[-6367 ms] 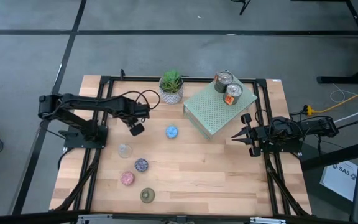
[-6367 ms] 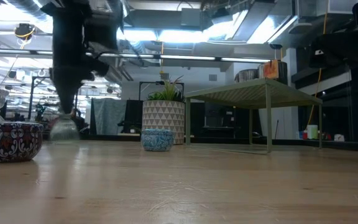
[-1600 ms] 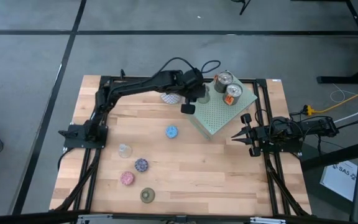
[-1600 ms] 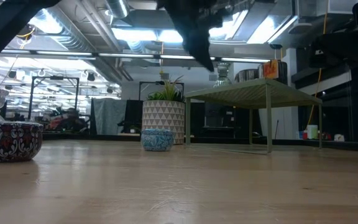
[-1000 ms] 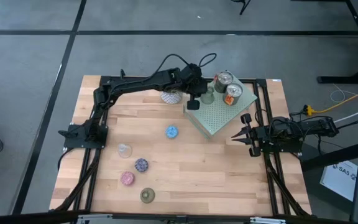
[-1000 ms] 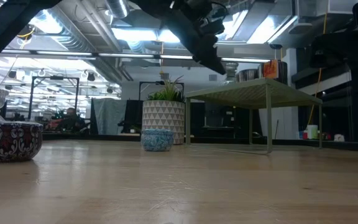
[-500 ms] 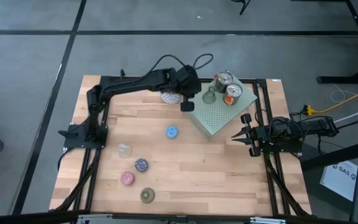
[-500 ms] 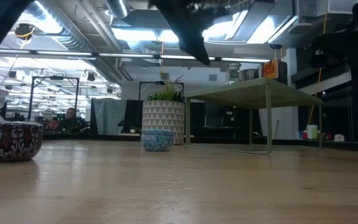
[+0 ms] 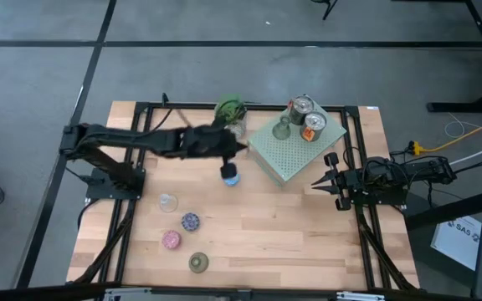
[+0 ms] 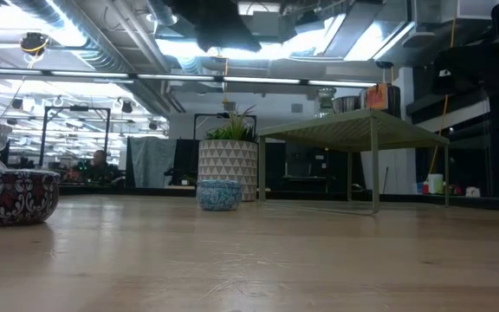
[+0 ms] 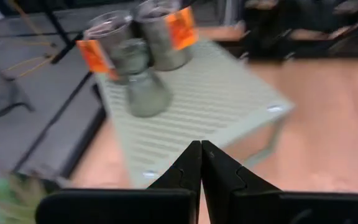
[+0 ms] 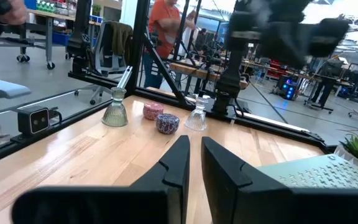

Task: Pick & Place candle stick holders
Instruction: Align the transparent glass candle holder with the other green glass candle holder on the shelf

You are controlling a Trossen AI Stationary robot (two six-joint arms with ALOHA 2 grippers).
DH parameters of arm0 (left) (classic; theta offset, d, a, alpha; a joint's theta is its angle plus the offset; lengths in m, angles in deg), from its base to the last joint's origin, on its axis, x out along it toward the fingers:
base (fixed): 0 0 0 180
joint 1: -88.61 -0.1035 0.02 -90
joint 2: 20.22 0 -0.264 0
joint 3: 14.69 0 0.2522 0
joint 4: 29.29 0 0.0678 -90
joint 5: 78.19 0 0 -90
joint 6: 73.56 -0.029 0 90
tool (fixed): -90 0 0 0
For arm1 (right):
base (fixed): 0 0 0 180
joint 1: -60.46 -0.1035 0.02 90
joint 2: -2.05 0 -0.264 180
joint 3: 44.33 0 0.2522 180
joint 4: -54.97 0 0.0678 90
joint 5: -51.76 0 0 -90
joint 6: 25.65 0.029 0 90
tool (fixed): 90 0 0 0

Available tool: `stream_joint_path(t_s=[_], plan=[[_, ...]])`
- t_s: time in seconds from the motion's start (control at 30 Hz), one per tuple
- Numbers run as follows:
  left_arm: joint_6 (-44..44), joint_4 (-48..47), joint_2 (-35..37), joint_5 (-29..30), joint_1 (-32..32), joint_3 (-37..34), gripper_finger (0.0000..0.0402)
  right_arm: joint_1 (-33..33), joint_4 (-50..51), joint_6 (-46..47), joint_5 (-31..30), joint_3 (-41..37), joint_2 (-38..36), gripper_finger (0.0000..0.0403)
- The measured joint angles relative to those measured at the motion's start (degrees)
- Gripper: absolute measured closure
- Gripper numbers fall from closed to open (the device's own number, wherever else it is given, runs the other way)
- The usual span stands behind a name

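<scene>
- Candle stick holders are the job, and the biggest thing concerned is the pale green perforated metal slab (image 9: 295, 149), a raised stand at the table's far right that looks to be where they go.
- Wooden table (image 9: 291, 234): four holders stand in a loose cluster on its left near part, well apart from the slab, and a fifth sits nearer the middle.
- Left gripper (image 9: 234, 147) is blurred over the table between the green plant in a white patterned pot (image 9: 230, 111) and the slab; its jaws are pressed together with nothing between them.
- Right gripper (image 9: 317, 183) waits at the table's right edge, just beside the slab's near corner, jaws together and empty.
- Two shiny silver-copper holders with orange bands (image 9: 306, 116) stand touching on the slab's far corner.
- Clear glass stemmed holder (image 9: 282, 128) stands on the slab just beside them, so three look placed.
- Blue round holder (image 9: 230, 176) sits on the table just under the left gripper, probably next.
- Purple mosaic holder (image 9: 190, 221), pink holder (image 9: 171, 240), olive-gold holder (image 9: 198, 262) and another clear glass holder (image 9: 168, 201) remain on the wood, so well over half the work is left.
</scene>
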Motion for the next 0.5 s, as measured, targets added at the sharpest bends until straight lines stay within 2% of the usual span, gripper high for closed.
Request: stream_joint_path(t_s=[0.1, 0.23, 0.5], plan=[[5.4, 4.1, 3.0, 0.0, 3.9, -5.4, 0.0397, 0.0, 0.0, 0.0, 0.0, 0.0, 0.0, 0.0359], [10.4, 7.8, 3.8, 0.2, 8.6, -8.4, 0.04, 0.0, 0.0, 0.0, 0.0, 0.0, 0.0, 0.0359], [12.9, 12.0, -0.1, 0.7, 12.3, -8.9, 0.0389, 0.0, 0.0, 0.0, 0.0, 0.0, 0.0, 0.0359]])
